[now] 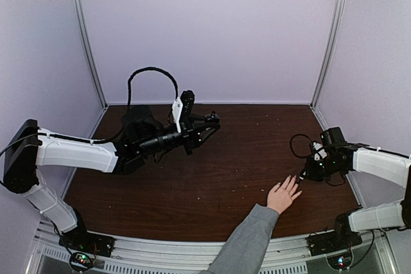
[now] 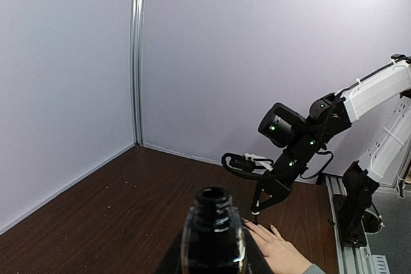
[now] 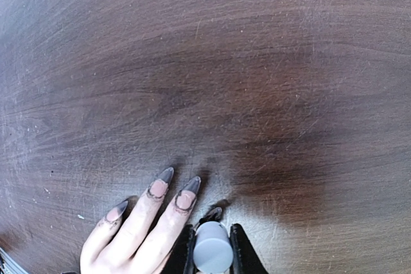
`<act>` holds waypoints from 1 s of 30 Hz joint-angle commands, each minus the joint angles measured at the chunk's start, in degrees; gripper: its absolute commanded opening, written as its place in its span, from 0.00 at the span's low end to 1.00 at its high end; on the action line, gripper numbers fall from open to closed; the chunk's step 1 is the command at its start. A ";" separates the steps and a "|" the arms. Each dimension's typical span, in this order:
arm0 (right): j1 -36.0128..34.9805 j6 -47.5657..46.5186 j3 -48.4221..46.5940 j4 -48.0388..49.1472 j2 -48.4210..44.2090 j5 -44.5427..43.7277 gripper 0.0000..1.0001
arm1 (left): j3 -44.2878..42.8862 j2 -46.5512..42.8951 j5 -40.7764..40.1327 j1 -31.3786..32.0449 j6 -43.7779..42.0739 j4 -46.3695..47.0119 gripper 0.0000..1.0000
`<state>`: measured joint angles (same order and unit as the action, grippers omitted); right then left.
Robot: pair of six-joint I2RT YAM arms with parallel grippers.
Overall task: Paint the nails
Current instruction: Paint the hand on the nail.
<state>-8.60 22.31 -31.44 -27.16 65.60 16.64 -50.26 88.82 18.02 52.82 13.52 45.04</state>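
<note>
Fixed high at the near edge of the brown table, the top camera looks down and forward to the back wall. The left wrist camera sits low behind an uncapped black bottle, facing across toward the right arm. The right wrist camera points nearly straight down past a grey cap, close enough to show nails. All three share the human hand.

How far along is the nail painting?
Partly done: three nails show dark polish, with pink gaps. In hand: the right gripper holds the grey-capped brush at a fourth nail, the left gripper the open polish bottle. Left: those gaps and any nails out of view.
</note>
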 commanded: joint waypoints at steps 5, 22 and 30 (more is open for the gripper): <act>-0.01 -0.33 0.25 1.04 0.14 -0.84 0.00 | -0.54 0.23 0.17 -0.44 0.54 4.09 0.00; 0.00 0.28 0.90 1.90 -0.74 -3.22 0.00 | -0.54 0.26 0.26 -0.54 0.62 3.92 0.00; -0.06 0.55 1.28 2.19 -0.96 -3.86 0.00 | -0.41 -0.02 0.08 -0.52 0.43 3.65 0.00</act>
<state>-8.60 22.50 -31.03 -25.98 65.52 14.66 -50.26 88.82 18.02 52.82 13.52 45.06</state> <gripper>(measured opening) 0.150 0.218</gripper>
